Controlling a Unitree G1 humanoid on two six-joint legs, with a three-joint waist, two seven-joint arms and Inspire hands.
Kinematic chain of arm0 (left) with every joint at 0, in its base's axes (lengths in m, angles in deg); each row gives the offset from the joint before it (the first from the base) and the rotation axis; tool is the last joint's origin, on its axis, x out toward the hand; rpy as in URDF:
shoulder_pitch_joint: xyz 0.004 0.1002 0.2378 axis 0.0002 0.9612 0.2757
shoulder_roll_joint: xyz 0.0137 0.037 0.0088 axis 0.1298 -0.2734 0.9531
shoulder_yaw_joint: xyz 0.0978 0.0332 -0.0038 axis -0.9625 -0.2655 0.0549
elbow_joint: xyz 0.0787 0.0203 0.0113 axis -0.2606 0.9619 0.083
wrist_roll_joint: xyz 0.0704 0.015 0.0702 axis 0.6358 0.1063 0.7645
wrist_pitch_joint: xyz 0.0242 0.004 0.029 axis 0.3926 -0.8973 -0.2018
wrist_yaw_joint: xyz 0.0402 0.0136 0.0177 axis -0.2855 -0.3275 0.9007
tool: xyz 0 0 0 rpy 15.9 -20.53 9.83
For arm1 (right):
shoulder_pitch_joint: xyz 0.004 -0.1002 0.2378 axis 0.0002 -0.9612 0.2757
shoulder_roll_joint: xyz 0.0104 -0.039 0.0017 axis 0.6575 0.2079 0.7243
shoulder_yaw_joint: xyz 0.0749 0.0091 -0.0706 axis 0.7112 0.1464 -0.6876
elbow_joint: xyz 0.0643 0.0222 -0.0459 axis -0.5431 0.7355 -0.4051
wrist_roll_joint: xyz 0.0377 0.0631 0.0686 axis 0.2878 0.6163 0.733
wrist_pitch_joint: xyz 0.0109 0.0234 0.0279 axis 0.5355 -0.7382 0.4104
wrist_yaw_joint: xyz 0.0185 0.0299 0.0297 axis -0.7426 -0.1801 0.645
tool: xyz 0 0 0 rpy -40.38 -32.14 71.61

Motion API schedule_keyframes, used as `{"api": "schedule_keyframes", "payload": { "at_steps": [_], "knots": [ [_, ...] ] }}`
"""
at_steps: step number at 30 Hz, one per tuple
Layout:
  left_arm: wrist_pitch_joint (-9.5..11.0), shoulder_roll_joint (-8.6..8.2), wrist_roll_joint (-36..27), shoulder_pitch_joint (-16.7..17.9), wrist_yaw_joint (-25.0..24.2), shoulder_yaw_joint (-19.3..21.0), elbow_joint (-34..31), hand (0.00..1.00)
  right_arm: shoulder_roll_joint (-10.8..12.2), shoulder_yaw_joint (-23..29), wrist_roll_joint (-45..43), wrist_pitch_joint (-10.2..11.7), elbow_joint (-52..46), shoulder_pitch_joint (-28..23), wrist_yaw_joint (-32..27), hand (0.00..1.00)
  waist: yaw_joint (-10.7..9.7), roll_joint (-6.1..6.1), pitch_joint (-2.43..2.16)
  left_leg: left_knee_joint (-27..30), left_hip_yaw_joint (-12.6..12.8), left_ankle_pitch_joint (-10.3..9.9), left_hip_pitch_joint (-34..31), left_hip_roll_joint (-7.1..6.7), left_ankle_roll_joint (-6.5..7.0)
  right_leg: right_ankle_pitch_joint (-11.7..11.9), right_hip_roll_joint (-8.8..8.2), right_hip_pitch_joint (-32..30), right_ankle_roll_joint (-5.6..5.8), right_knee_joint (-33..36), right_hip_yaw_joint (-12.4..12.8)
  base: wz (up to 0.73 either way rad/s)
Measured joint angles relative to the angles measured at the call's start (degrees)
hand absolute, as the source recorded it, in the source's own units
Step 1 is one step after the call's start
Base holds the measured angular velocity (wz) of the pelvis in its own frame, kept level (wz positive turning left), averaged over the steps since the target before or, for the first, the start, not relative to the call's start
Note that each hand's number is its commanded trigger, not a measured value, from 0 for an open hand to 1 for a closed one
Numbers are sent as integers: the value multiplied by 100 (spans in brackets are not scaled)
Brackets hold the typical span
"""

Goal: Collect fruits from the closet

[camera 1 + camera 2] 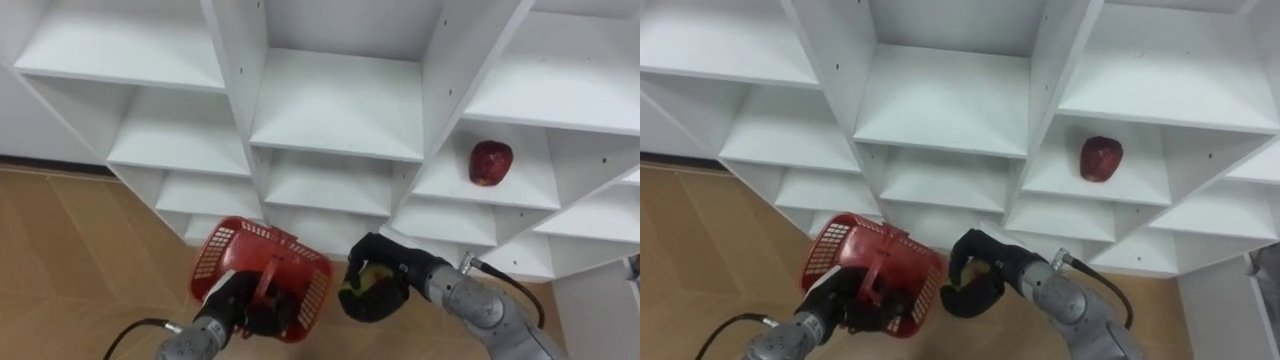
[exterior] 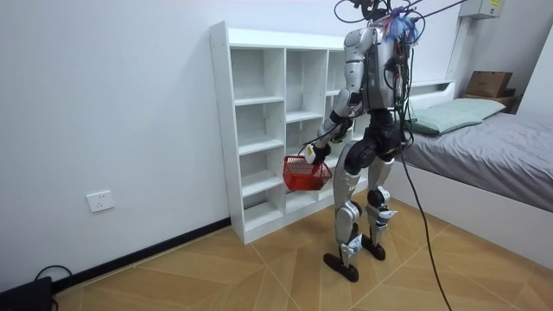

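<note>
Red plastic basket (image 1: 228,243) hangs from the left hand (image 1: 240,306), whose fingers are curled round its handle. Just beside its right rim, the right hand (image 1: 378,295) is clenched round a yellow-green fruit (image 1: 372,276). A dark red apple (image 1: 491,162) lies on a closet (image 1: 340,105) shelf well above. In the room view, the robot stands facing the closet.

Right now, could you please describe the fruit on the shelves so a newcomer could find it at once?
Start at the tall white open shelf unit against the wall and take the column just right of the one facing the robot. A dark red round fruit lies alone on a board, the only thing on any shelf in sight; the yellowish-green fruit is in the right hand.
</note>
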Motion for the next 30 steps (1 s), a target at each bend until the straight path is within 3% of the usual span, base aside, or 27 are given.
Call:
{"api": "schedule_keyframes", "payload": {
  "at_steps": [9,14,21,30],
  "knots": [
    [5,-8,-41,-10,-91,-194,-261,100,244,0,-269,1,181,-62,-90,100,1,2,-2,-11,3,0,-2,1,0,0,5,-4,0,-16,10,0],
    [20,-6,-58,-9,-158,-262,-262,100,243,-7,-273,0,375,-80,-115,100,13,41,-11,-9,7,-1,-3,1,0,0,4,-7,-1,-15,15,0],
    [24,-5,-157,9,-290,-262,-433,100,221,-3,-516,0,426,-65,-165,100,19,184,-27,0,46,0,-41,5,0,-2,1,-98,-4,50,55,-3],
    [149,-5,-486,14,-390,-294,-469,100,205,76,-694,21,426,-20,-192,100,7,188,-25,-4,56,0,-38,3,0,-4,-1,-104,-5,56,59,0]
  ]
}}
